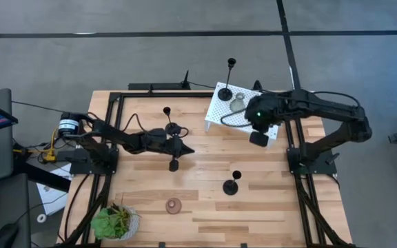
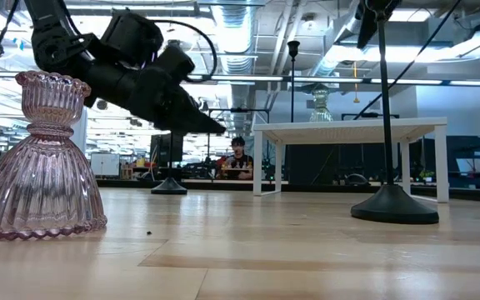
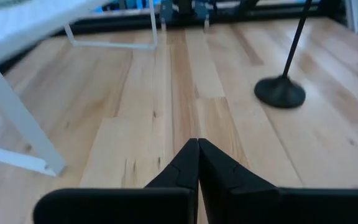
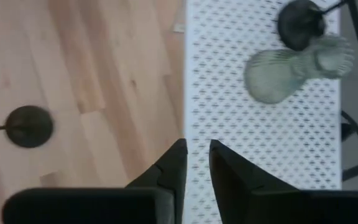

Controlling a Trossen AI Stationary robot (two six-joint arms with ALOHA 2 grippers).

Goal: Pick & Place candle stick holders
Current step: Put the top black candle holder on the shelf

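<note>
Black tall holders (image 1: 231, 184) wait on the table while your right gripper (image 4: 195, 163), fingers slightly parted and empty, hovers over the white stand (image 1: 219, 114); left gripper (image 3: 197, 163), pressed together, likely reaches next.

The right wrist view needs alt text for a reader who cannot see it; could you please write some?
A white perforated stand holds a grey-green ribbed candle holder and a black holder's round base. The right end effector hovers slightly open over the stand's edge, with another black base on the wooden table.
</note>
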